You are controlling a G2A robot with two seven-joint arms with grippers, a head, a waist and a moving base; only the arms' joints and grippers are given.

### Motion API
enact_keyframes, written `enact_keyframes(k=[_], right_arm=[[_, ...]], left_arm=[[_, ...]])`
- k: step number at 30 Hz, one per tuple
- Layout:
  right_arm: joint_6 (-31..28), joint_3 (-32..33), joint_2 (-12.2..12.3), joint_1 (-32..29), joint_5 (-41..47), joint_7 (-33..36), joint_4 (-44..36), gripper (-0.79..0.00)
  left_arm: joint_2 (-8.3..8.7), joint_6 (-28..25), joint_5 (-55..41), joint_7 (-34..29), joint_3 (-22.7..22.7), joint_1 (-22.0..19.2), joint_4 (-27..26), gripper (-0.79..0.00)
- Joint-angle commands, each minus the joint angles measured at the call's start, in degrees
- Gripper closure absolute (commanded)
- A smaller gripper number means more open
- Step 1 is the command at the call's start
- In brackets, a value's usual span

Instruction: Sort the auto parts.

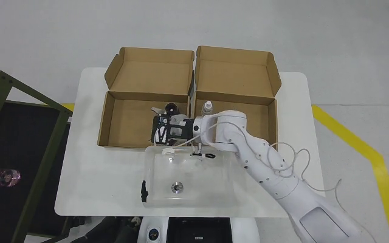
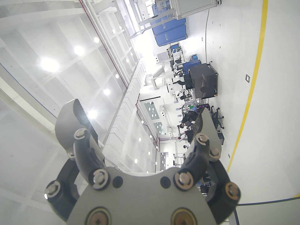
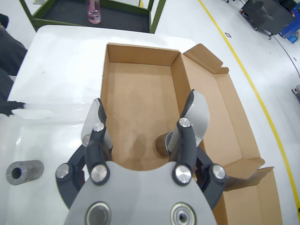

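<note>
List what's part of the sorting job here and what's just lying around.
Job:
- left box
- right box
- clear tray
- metal cylinder in the tray
- black part at the tray's edge
- round part in the left box
- right gripper, open over it

Lying about:
- pink bottle
- green cart

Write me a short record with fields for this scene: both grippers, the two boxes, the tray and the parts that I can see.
right gripper: open, empty, over the left-hand brown cardboard box of the top view
left gripper: open, empty, raised away from the table
short brown cylinder: on that box's floor, below one right finger
second brown cardboard box: beside the first, lid open
clear plastic tray: in front of both boxes
grey metal cylinder with a bore: in the tray
small black part: at the tray's edge
</note>
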Motion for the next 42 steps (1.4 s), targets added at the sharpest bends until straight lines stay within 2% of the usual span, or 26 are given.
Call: enact_keyframes(k=[1, 10, 22, 31, 42], right_arm=[[-1.36, 0.70, 0.63, -2.56, -0.20, 0.64, -3.03, -0.606], [-5.43, 3.76, 3.15, -12.42, -1.27, 3.65, -11.95, -0.637], [-10.00, 4.74, 5.32, -19.78, -4.76, 4.58, -15.87, -0.646], [-11.61, 5.40, 6.54, -22.91, -6.61, 3.95, -15.83, -0.643], [-11.67, 4.11, 7.11, -22.73, -9.71, 3.69, -13.05, -0.616]], left_arm=[[0.00, 0.00, 0.00, 0.00, 0.00, 0.00, 0.00, -0.785], [0.00, 0.00, 0.00, 0.00, 0.00, 0.00, 0.00, -0.785], [0.00, 0.00, 0.00, 0.00, 0.00, 0.00, 0.00, -0.785], [0.00, 0.00, 0.00, 0.00, 0.00, 0.00, 0.00, -0.785], [0.00, 0.00, 0.00, 0.00, 0.00, 0.00, 0.00, -0.785]])
